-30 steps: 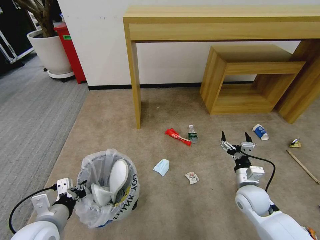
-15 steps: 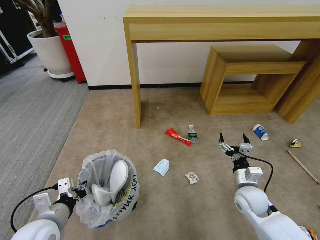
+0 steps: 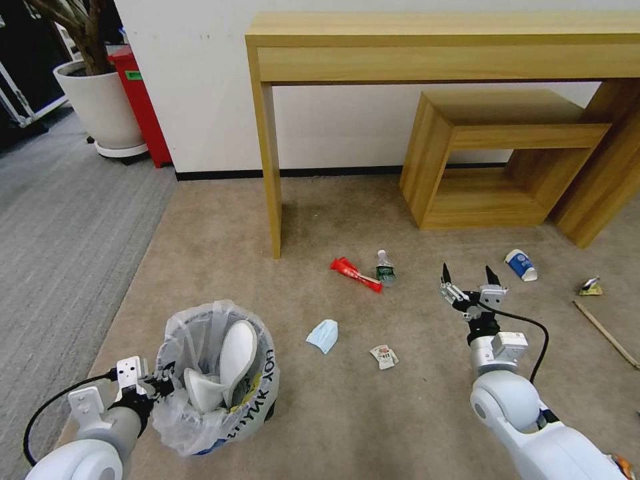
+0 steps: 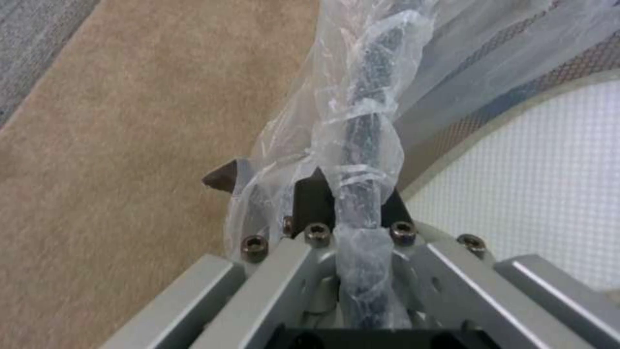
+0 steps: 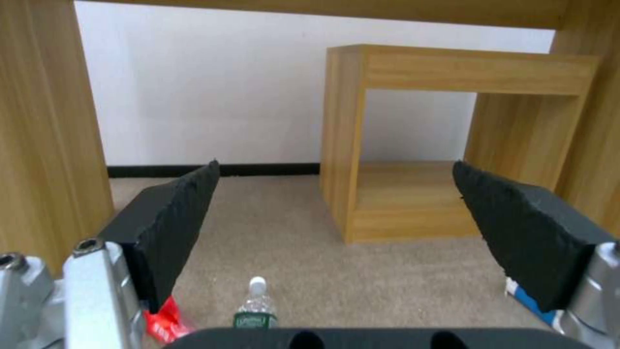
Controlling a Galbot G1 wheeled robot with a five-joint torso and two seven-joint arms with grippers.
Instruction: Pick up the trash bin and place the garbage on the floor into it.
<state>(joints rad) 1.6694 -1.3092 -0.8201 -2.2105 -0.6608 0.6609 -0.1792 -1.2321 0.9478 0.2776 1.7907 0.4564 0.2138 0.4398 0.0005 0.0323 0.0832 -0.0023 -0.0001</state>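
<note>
The trash bin (image 3: 217, 377), black with a crinkled white bag, sits low on the left of the beige floor (image 3: 220, 227) with white slippers (image 3: 237, 353) inside. My left gripper (image 3: 157, 385) is shut on its bag-wrapped rim (image 4: 362, 145). My right gripper (image 3: 469, 275) hovers open above the carpet, nothing between its fingers (image 5: 168, 228). Garbage lies around it: a blue mask (image 3: 323, 334), a red wrapper (image 3: 355, 273), a small bottle (image 3: 384, 267), crumpled paper (image 3: 384, 356), a paper cup (image 3: 521, 264), a crushed can (image 3: 591, 287) and a wooden stick (image 3: 605, 333).
A long wooden desk (image 3: 440, 40) stands against the wall, one leg (image 3: 270, 173) close to the wrapper. A low wooden stool (image 3: 493, 153) sits under it on the right. Grey ribbed carpet (image 3: 60, 220), a potted plant (image 3: 100, 100) and a red box (image 3: 141, 100) lie far left.
</note>
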